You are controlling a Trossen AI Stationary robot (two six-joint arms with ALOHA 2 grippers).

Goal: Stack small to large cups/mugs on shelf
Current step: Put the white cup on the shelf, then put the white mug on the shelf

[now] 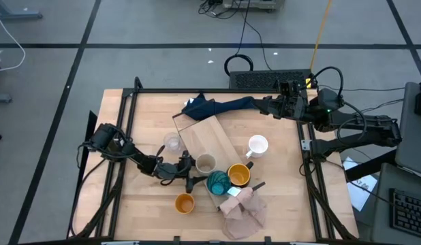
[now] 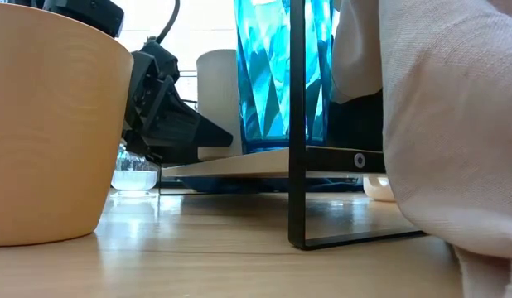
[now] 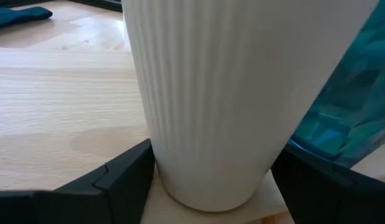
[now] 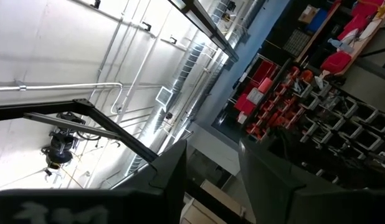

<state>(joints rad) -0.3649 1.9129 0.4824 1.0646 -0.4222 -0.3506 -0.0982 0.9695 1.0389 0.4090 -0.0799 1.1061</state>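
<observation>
Plainly, the left gripper [image 3: 208, 186] stands open around the beige-grey cup [image 3: 223, 93] (ribbed, tapering downward).

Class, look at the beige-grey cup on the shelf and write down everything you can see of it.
The beige-grey cup stands upright on the pale wooden shelf, near the middle of its left edge, mouth open upward. The left wrist view shows a matte wall with fine vertical ribs, narrowing toward a rounded base; it looks ceramic, with no handle visible. The left claw brackets it, one finger close on each side. The teal cup stands close beside it.
</observation>
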